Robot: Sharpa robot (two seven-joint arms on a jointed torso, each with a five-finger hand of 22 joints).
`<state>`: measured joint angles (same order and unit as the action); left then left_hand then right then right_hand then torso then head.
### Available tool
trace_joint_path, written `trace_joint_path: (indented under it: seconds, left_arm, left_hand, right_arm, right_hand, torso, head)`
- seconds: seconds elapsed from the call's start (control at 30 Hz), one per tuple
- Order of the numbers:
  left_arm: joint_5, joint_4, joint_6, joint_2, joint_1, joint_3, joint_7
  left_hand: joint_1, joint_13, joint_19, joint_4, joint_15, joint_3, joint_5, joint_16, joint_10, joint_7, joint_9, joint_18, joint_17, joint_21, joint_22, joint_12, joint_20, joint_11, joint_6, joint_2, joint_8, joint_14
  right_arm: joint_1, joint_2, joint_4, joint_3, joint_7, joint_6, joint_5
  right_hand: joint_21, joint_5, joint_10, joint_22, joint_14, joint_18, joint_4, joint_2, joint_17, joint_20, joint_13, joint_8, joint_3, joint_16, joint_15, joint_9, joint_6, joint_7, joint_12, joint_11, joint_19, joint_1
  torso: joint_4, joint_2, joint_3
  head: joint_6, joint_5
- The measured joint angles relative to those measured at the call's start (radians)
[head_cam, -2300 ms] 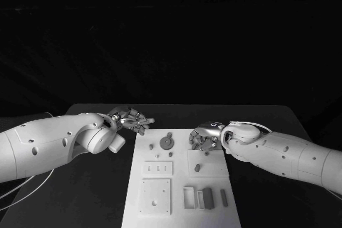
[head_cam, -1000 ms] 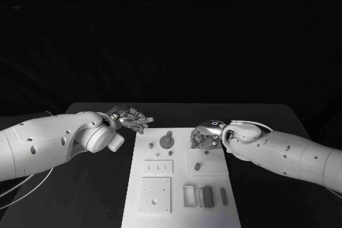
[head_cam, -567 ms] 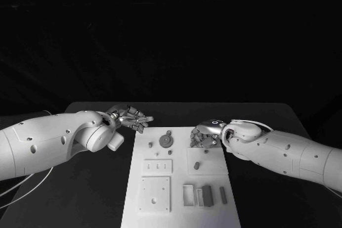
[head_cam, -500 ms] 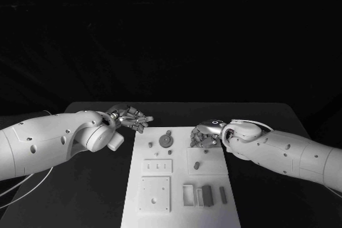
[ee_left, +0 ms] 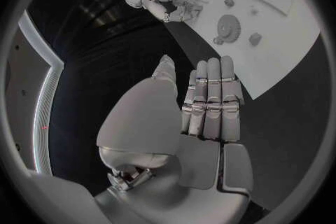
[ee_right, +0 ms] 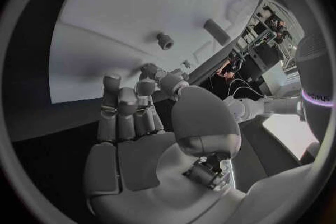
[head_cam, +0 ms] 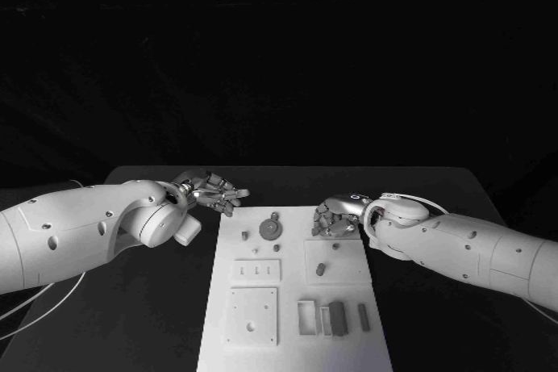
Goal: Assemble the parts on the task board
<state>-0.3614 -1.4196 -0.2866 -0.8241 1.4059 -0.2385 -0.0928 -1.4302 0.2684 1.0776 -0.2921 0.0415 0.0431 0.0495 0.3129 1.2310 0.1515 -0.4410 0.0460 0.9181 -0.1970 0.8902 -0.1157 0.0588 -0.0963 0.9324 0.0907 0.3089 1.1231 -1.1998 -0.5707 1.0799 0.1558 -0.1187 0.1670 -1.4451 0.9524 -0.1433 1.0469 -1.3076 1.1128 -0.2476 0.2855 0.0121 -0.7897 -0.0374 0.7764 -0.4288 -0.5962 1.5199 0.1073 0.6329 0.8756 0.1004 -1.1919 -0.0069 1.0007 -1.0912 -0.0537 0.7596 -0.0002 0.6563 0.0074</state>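
Black tabletop (head_cam: pixel 151 307) carries the long white task board (head_cam: pixel 291 291), which lies lengthwise down its middle. On the board's far half sit a grey toothed gear (head_cam: pixel 271 229), a small dark peg (head_cam: pixel 245 236) just to its left and another small piece (head_cam: pixel 279 247) just below it; nearer lie a raised square with a short dark pin (head_cam: pixel 320 269), a plate with 3 narrow slots (head_cam: pixel 257 272), a flat square plate (head_cam: pixel 252 317) and two white open boxes beside a thick and a thin grey bar. The silver left hand (head_cam: pixel 215 194) hovers off the board's far left corner, fingers extended side by side and lightly spread, holding nothing; the left wrist view shows its fingers (ee_left: pixel 210 103) straight above the dark table beside the board edge. The silver right hand (head_cam: pixel 334 219) is over the board's far right corner, fingers curled downward; the right wrist view shows its fingertips (ee_right: pixel 136 89) bent near the board's edge, and I cannot tell whether they pinch anything.
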Motion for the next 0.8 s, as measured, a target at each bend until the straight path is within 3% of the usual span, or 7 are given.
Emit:
trace_joint_path:
  seconds: [0.3,0.43,0.8]
  left_arm:
    - [0.000,0.002,0.000,0.000,0.000,0.000,0.000]
    - [0.001,0.003,0.000,-0.002,0.000,0.000,0.001]
    - [0.007,0.001,0.006,-0.007,0.000,0.000,0.009]
  left_hand:
    - [0.000,0.001,0.000,0.000,0.000,0.000,0.000,0.000,0.000,0.000,0.000,0.000,0.001,0.000,0.000,0.000,0.000,0.000,0.000,0.000,0.000,0.000]
    - [0.000,0.001,0.000,0.000,0.000,0.000,0.000,0.000,0.000,0.000,0.000,-0.001,0.001,0.000,0.000,0.000,0.000,0.000,0.000,0.000,0.000,0.000]
    - [0.000,0.003,-0.004,0.000,0.000,0.006,0.000,-0.004,0.000,0.000,0.001,-0.001,0.002,0.000,0.001,0.000,-0.003,0.000,0.000,0.000,0.000,0.000]
  right_arm:
    - [0.000,-0.011,0.005,0.000,0.023,-0.002,0.152]
    - [0.000,-0.018,0.003,-0.005,0.031,-0.013,0.236]
    - [-0.022,-0.036,-0.022,-0.022,0.055,-0.135,0.544]
  right_hand:
    - [0.006,0.000,0.000,0.000,0.002,0.000,0.000,0.004,-0.002,0.007,0.002,-0.004,0.000,0.004,0.002,0.016,0.000,0.000,-0.009,0.000,0.000,0.004]
    - [0.006,0.000,0.000,0.000,0.002,0.000,0.000,0.004,-0.002,0.007,0.002,-0.004,0.000,0.004,0.002,0.021,0.000,0.000,-0.009,0.000,0.000,0.004]
    - [0.006,0.000,0.000,0.000,0.002,0.000,0.000,0.009,-0.002,0.008,0.002,-0.004,0.000,0.004,0.002,0.034,0.000,0.000,-0.009,0.000,0.000,0.009]
  torso:
    - [0.0000,0.000,0.0005]
    - [0.0000,0.000,0.0005]
    - [0.0012,0.000,0.0002]
  head:
    - [-0.002,0.001]
    - [-0.002,0.001]
    - [-0.008,0.000]
